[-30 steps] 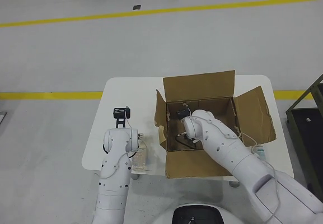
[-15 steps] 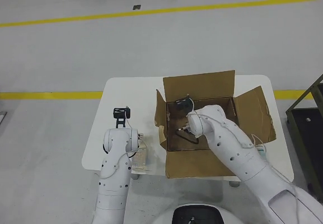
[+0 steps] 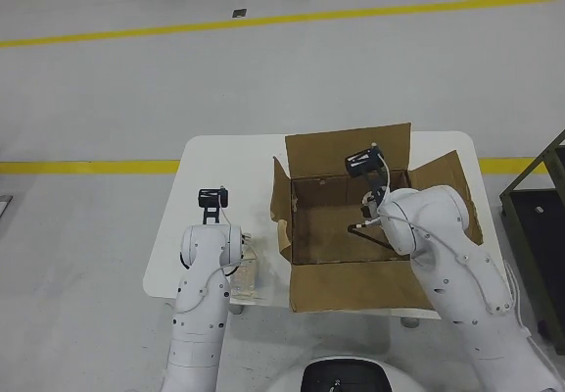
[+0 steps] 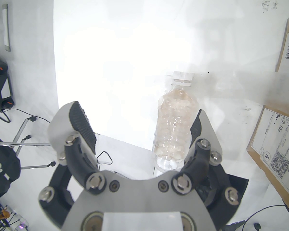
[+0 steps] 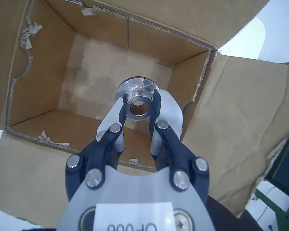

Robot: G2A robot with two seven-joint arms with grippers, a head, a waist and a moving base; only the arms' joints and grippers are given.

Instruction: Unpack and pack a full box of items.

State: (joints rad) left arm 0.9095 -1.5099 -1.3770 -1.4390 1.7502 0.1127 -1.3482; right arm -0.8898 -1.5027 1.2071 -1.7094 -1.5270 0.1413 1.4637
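The right tool grips a shiny flanged metal bushing by its hub, above the open brown cardboard box. It is probably heavy, rigid and slick, and the hub suits pinching. The left tool gapes wide near a clear plastic bottle lying on the white desk.

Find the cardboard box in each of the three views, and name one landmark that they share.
Top view: the cardboard box stands on the right half of the table, flaps open.
Left wrist view: its labelled outer side lies beyond the bottle.
Right wrist view: its open inside lies under the right tool, which holds a metal ring.
Shared landmark: the white table.
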